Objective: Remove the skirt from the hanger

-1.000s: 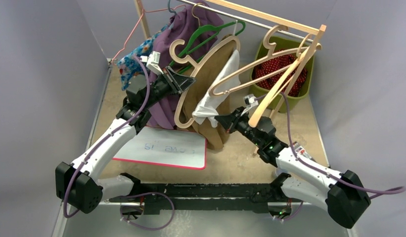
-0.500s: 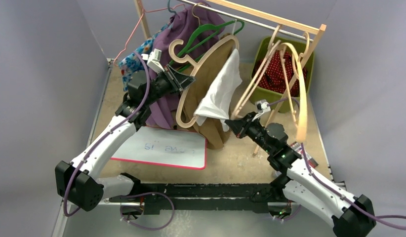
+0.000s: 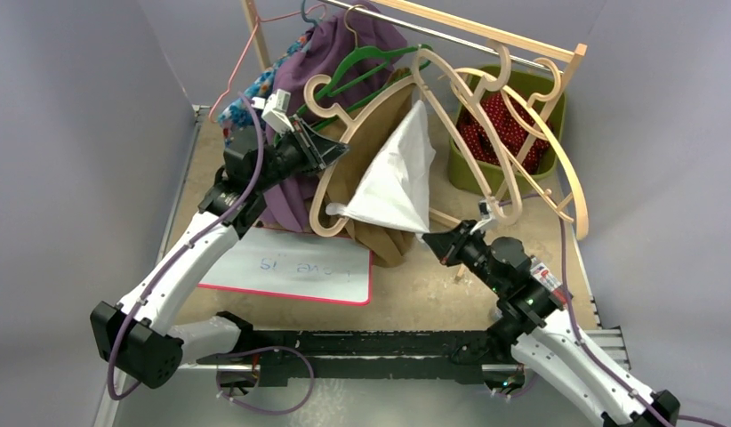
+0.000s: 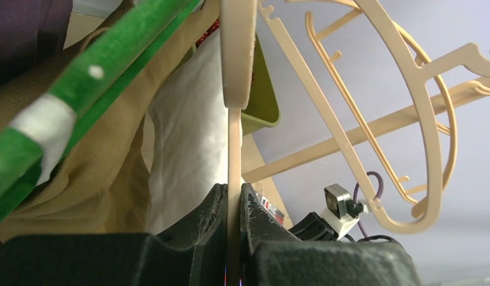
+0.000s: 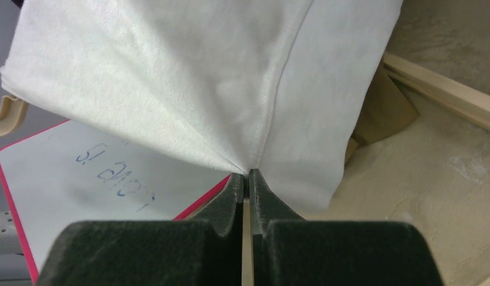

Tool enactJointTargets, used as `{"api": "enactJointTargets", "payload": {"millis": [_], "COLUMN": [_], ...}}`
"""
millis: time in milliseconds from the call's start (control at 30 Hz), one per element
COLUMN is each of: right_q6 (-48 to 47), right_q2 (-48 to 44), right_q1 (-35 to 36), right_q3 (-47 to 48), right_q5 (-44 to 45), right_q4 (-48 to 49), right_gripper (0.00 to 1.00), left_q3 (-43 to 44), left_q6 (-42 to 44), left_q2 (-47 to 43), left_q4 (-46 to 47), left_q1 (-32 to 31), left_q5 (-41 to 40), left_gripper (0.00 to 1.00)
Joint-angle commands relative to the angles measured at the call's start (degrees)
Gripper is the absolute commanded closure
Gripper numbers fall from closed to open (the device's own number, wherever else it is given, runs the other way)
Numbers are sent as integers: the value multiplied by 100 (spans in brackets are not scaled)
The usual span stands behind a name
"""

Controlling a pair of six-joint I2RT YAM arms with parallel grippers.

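**Skirt pinched at its hem, hanger clamped at its bar**

From the top external camera, the white skirt [image 3: 393,182] hung on the beige hanger [image 3: 318,200], stretched out in a fan to the right of it. The left gripper [image 3: 331,147] met the hanger from the left. The right gripper [image 3: 430,237] sat right of the hanger, at the skirt's lower corner. A whiteboard [image 3: 295,271] lay below the hanger.

In the left wrist view, the left gripper [image 4: 232,193] had its jaws closed on the thin edge of the hanger [image 4: 236,53]. The skirt [image 4: 189,137] lay just left of the hanger.

In the right wrist view, the right gripper [image 5: 247,179] had its jaws pressed together on a gathered point of the skirt [image 5: 201,77]. The hanger's tip [image 5: 7,110] showed at the cloth's left edge.
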Motion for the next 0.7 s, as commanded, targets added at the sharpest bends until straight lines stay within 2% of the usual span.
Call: {"api": "enactJointTargets", "payload": {"millis": [0, 300, 667], "right_q6": [458, 1361, 1621], "right_q2": [-408, -210, -132], "right_q1": [-44, -44, -44], "right_q3": [-101, 384, 647], "right_q5": [226, 1385, 1681], "right_q4": [-751, -1996, -2436], "right_gripper": [100, 100, 100], "left_q3": [347, 317, 607], "left_q6": [232, 76, -1], "left_q2": [-435, -559, -605], "left_q4": [450, 1023, 1235], "left_q1": [43, 39, 41], "left_q5": [-2, 173, 479], "left_gripper": [100, 100, 100]}}
